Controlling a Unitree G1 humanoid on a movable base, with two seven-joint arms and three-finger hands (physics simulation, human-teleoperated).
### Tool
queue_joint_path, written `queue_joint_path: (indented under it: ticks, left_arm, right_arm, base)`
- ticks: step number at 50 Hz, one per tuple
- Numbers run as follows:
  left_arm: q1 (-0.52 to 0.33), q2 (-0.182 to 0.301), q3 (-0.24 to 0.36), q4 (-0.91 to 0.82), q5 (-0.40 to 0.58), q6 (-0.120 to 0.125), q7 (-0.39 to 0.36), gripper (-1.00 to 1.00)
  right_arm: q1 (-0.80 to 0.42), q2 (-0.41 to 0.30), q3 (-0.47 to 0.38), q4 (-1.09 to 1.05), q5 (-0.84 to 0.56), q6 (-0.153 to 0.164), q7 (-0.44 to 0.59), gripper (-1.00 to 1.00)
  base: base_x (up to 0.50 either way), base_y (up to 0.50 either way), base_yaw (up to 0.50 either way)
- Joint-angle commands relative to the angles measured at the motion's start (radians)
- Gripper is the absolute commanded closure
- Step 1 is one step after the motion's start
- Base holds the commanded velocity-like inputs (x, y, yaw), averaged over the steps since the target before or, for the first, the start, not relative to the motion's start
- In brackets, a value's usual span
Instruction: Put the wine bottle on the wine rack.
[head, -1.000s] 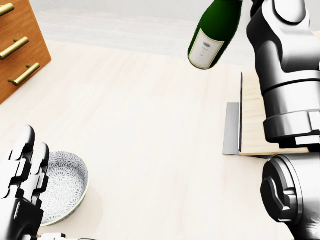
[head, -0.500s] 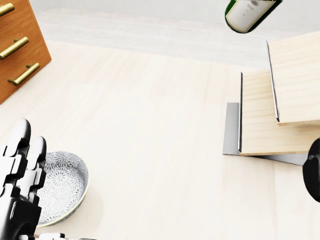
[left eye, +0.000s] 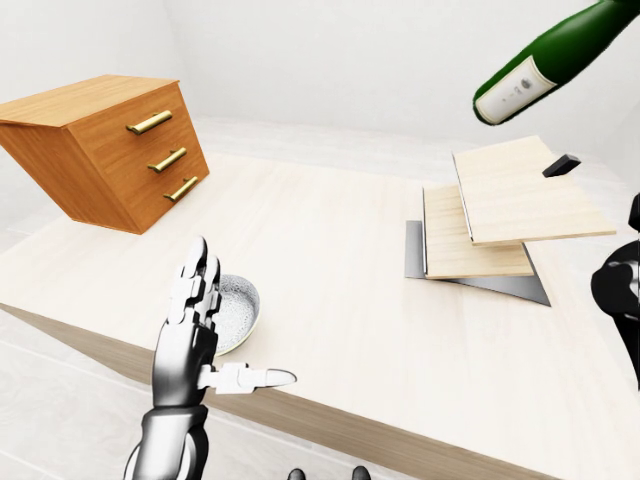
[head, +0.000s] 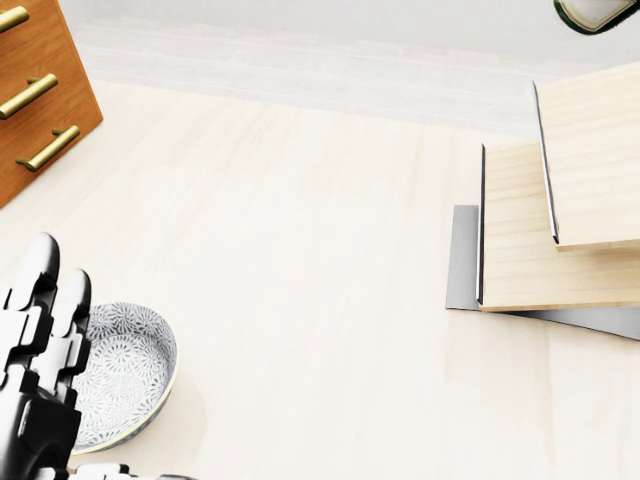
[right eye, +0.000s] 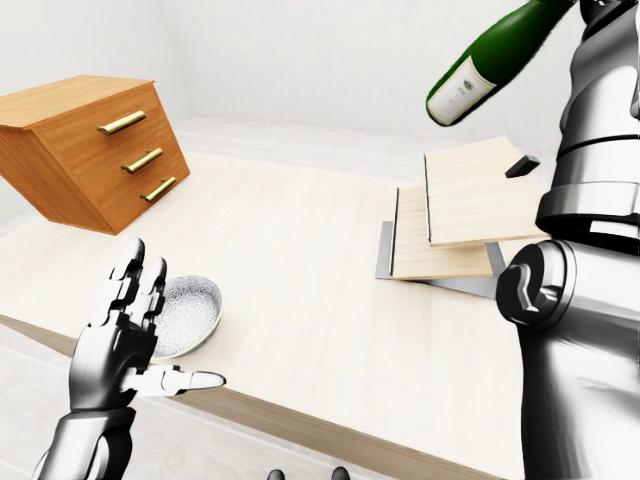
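Note:
The green wine bottle (right eye: 495, 55) with a white label hangs tilted in the air at the top right, above the wine rack; in the head view only its base (head: 598, 10) shows. Its neck runs up to my right hand (right eye: 588, 8), mostly cut off by the top edge and shut on the bottle. The wine rack (left eye: 500, 215) is two slanted wooden slabs on a grey metal base, at the table's right. My left hand (left eye: 225, 335) is open with fingers spread, low at the left beside a bowl, holding nothing.
A patterned grey bowl (left eye: 238, 308) sits near the table's near edge by my left hand. A wooden chest of drawers (left eye: 110, 150) with brass handles stands at the left. A small black piece (left eye: 562, 165) lies on the rack's upper slab. My right arm (right eye: 585, 300) fills the right-eye view's right side.
The bottle has moved up and to the right in the head view, nearly out of it. My right arm has left that view. The left hand has hardly moved.

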Motion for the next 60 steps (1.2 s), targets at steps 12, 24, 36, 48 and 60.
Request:
queue_joint_path:
  ticks: [12,24,36,48,60]
  left_arm:
    - [-0.021,0.001,-0.027,-0.003,0.018,0.0,0.016,-1.0]
    - [-0.042,0.01,-0.043,0.013,0.025,0.0,0.027,-1.0]
    - [-0.039,0.017,-0.061,0.0,0.032,0.0,0.035,-1.0]
    - [-0.045,0.023,-0.076,0.007,0.036,0.0,0.045,-1.0]
    - [-0.058,0.027,-0.083,0.027,0.036,0.0,0.052,-1.0]
  right_arm:
    - [0.052,-0.146,-0.071,0.013,0.123,0.0,0.053,1.0]
    - [0.114,-0.172,-0.118,0.017,0.237,0.0,0.06,1.0]
    - [0.193,-0.192,-0.112,-0.007,0.328,0.0,0.046,1.0]
    - [0.266,-0.21,-0.115,0.011,0.418,0.0,0.051,1.0]
    - [0.31,-0.212,-0.104,0.043,0.435,0.0,0.069,1.0]
  base:
    - [0.0,0.0,0.0]
    - [0.0,0.0,0.0]
    - [0.0,0.0,0.0]
    - [0.0,0.0,0.0]
    - [0.0,0.0,0.0]
